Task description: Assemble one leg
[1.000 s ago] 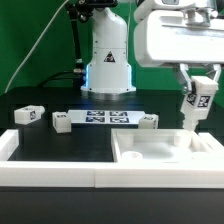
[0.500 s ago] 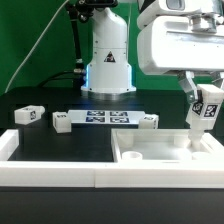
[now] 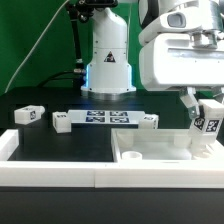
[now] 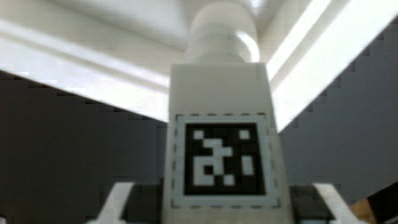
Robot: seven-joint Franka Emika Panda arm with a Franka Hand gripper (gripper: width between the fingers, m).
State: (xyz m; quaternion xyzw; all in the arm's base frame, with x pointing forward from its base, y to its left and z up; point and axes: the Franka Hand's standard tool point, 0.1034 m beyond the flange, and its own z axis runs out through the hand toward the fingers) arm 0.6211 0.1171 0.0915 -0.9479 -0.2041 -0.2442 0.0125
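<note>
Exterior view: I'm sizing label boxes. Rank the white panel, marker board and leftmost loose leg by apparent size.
1. white panel, largest, though also nearest the camera
2. marker board
3. loose leg, smallest

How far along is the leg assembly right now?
Done: one leg is picked up, the claw shut on it. In hand: the leg hangs over the panel's end at the exterior view's right; contact is unclear. Left: fixing it to the panel. Three more legs lie on the table.

Green backdrop (image 3: 28, 35) behind black table (image 3: 70, 150)
</note>
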